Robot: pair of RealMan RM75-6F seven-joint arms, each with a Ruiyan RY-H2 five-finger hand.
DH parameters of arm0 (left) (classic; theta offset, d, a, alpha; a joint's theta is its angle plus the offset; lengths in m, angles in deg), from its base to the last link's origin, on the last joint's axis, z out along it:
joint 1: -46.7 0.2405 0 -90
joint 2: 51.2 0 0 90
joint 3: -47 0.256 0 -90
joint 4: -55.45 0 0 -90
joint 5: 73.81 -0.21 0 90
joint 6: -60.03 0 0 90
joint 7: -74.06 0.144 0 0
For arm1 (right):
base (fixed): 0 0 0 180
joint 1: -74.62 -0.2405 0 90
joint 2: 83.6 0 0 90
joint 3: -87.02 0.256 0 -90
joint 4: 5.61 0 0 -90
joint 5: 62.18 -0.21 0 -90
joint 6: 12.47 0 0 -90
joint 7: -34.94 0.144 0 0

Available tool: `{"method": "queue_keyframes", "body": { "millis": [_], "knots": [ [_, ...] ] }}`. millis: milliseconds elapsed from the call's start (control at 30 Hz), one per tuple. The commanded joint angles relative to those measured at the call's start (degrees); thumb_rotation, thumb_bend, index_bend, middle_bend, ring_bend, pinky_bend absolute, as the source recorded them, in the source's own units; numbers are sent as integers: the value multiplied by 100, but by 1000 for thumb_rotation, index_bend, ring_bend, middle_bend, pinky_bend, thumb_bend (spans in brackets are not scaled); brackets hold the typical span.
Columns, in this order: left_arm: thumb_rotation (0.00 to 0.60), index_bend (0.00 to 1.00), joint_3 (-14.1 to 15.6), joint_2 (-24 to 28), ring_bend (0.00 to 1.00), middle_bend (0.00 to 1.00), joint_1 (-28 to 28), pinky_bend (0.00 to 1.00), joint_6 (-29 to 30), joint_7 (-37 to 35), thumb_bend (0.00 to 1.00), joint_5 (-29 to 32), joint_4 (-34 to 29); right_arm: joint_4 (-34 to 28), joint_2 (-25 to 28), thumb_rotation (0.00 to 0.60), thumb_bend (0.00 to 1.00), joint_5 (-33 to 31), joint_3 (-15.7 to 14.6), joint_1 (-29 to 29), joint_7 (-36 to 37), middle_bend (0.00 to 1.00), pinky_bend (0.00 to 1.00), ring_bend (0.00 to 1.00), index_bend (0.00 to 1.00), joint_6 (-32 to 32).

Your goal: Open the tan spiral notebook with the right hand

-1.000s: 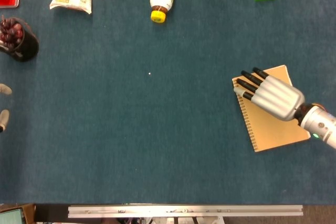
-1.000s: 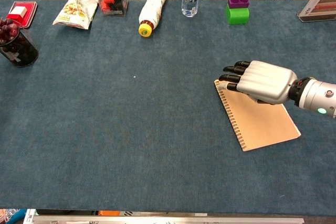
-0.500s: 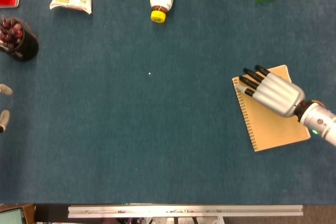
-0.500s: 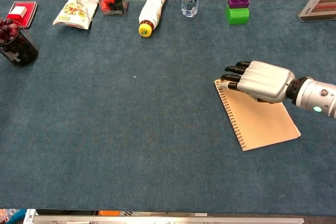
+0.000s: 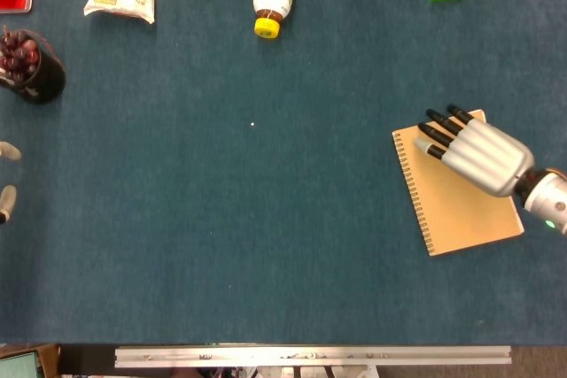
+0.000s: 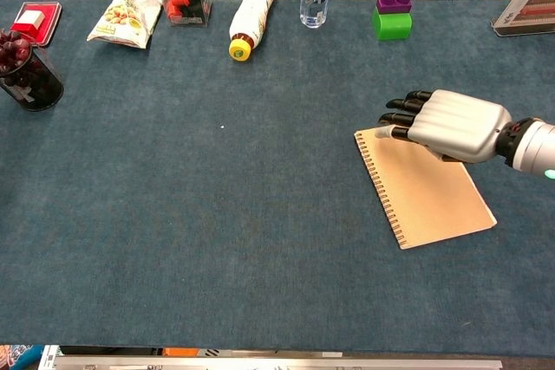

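The right hand, fingers extended and holding nothing, hovers over the far edge of the closed tan spiral notebook (lying at the table's right), and next must catch the cover's free edge.

Tan notebook; silver right hand, black fingers; blue tablecloth.

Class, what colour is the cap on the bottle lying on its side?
Yellow; the cap shows best in the chest view.

Tan spiral notebook lies closed, flat, tilted.
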Motion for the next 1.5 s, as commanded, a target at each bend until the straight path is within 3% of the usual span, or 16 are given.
{"method": "queue_keyframes", "body": {
  "millis": [33, 200, 300, 567, 833, 1500],
  "knots": [
    [600, 375, -2, 1, 164, 110, 0, 261, -4, -5, 322, 4, 4, -179, 243, 600, 806, 165, -96, 138, 254, 160, 165, 70, 168, -329],
    [600, 375, 8, -9, 164, 110, -4, 261, -12, 15, 322, -6, 7, -128, 508, 600, 249, 495, -327, 366, 593, 160, 165, 70, 168, -828],
    [600, 375, 18, -21, 164, 110, -5, 261, -18, 39, 322, -12, 10, 106, 577, 600, 21, 710, -457, 501, 880, 159, 165, 70, 168, -1145],
    [600, 375, 32, -49, 163, 110, -1, 261, -37, 88, 321, 8, 16, 1055, 470, 600, 0, 1214, -673, 635, 1721, 131, 165, 59, 168, -1713],
    [600, 375, 24, -39, 164, 110, 4, 261, -31, 66, 322, 20, 10, 1848, 183, 600, 0, 1386, -772, 718, 2170, 130, 165, 58, 168, -1867],
    [600, 375, 17, -25, 163, 110, 1, 261, -39, 46, 322, 29, -3, 2671, -404, 600, 0, 1437, -904, 923, 2689, 130, 165, 58, 168, -1934]
  ]
}}
